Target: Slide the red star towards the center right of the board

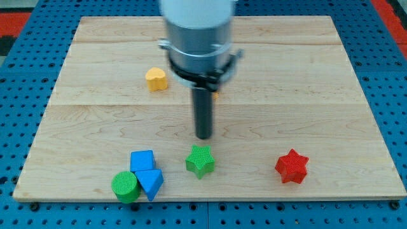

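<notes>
The red star [292,166] lies near the board's bottom right. My tip [203,136] sits at the view's centre, well to the left of and a little above the red star, not touching it. The green star [200,160] lies just below my tip, with a small gap between them. The arm's grey body hides the board's upper middle.
A blue cube [142,160], a blue triangle [151,182] and a green cylinder [125,186] cluster at the bottom left. A yellow heart [156,79] lies at the upper left. A sliver of an orange block [215,96] peeks from behind the arm. The wooden board [318,95] rests on a blue pegboard.
</notes>
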